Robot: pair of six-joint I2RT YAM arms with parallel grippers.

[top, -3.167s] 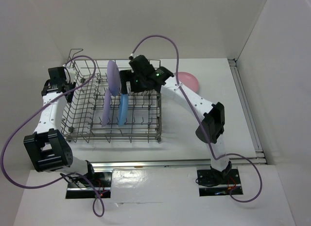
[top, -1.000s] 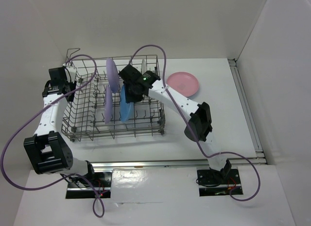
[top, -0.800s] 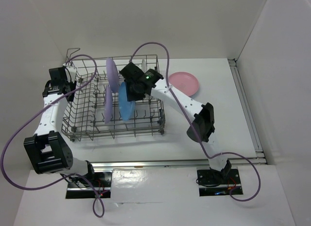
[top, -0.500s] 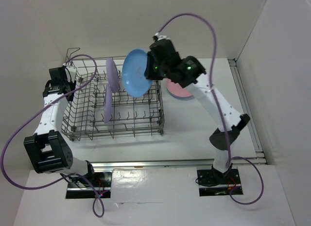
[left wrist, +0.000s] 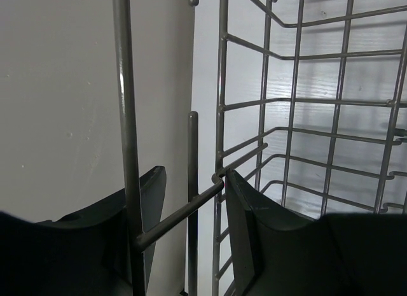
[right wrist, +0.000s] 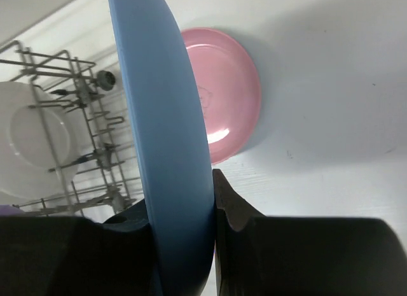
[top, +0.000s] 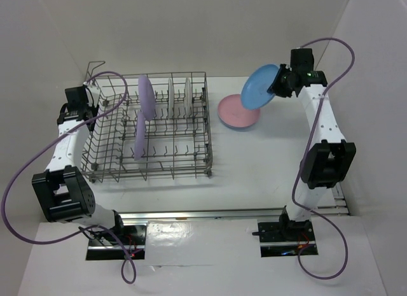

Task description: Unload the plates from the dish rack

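Right gripper (top: 280, 86) pinches the blue plate (top: 259, 86) by its rim, off the table.
The plate hangs tilted over the pink plate (top: 232, 114), which lies flat on the table (top: 254, 162) right of the dish rack (top: 149, 175). Lavender plates (top: 146, 97) and white plates (top: 170, 92) stand inside it. Left gripper (left wrist: 194, 219), jaws half open, is around the rack's corner wires.

dish rack (top: 152, 133): grey metal wire, smooth, dull sheen
blue plate (right wrist: 165, 130): smooth, satin, plastic-looking
pink plate (right wrist: 222, 105): smooth, glossy highlight
white plates (top: 187, 95): smooth, soft sheen
left tool (left wrist: 194, 181), right tool (right wrist: 184, 200): dark matt plastic fingers
worktop (top: 254, 162): white, faintly grained
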